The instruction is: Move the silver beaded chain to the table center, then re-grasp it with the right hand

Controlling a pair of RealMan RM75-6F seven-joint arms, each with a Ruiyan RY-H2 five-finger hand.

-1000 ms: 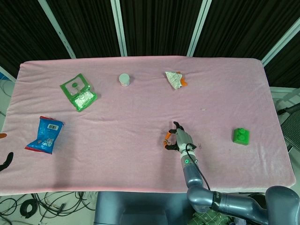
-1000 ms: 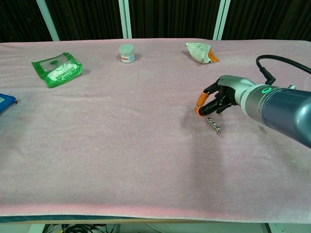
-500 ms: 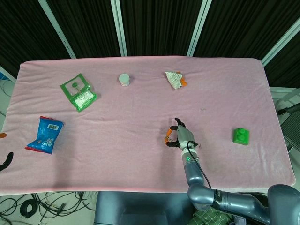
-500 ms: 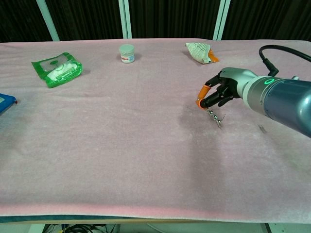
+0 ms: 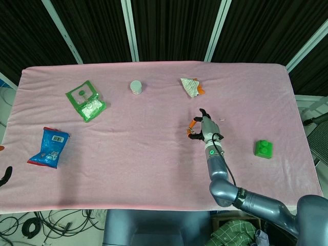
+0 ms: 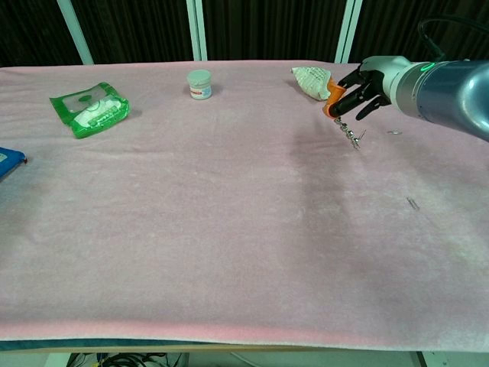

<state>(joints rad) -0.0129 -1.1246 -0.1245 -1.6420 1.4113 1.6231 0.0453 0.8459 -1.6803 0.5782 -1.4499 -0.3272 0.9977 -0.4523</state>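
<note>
The right hand (image 6: pixel 361 82) hangs above the pink-covered bench (image 6: pixel 191 229) with its fingers (image 6: pixel 335 100) curled in and pinched on the top of the silver beaded chain (image 6: pixel 350 138), which dangles from the orange fingertips clear of the cloth. Taking the white jar (image 6: pixel 199 83) as the mark, hand and chain are off to its right; the chest view puts them level with the jar, the head view a good way nearer the front edge. A crumpled white and orange wrapper (image 6: pixel 313 81) lies between the jar and the hand, close to the hand but not touching it in the chest view. On the other side of the jar sits a green packet (image 6: pixel 90 108), and beyond that, at the picture's edge, a blue packet (image 6: pixel 8 161). Nothing stands between the jar and the hand except the wrapper. From the head view the right hand (image 5: pixel 204 128) shows from above with the chain too small to make out, while a green block (image 5: pixel 263 148) far right of the jar appears there only. The chest view alone shows a small dark clip-like bit (image 6: pixel 412 202) on the cloth, right of the jar and toward the front. The left hand is hard to judge: only a dark tip (image 5: pixel 4 176) peeks in at the head view's left edge.
</note>
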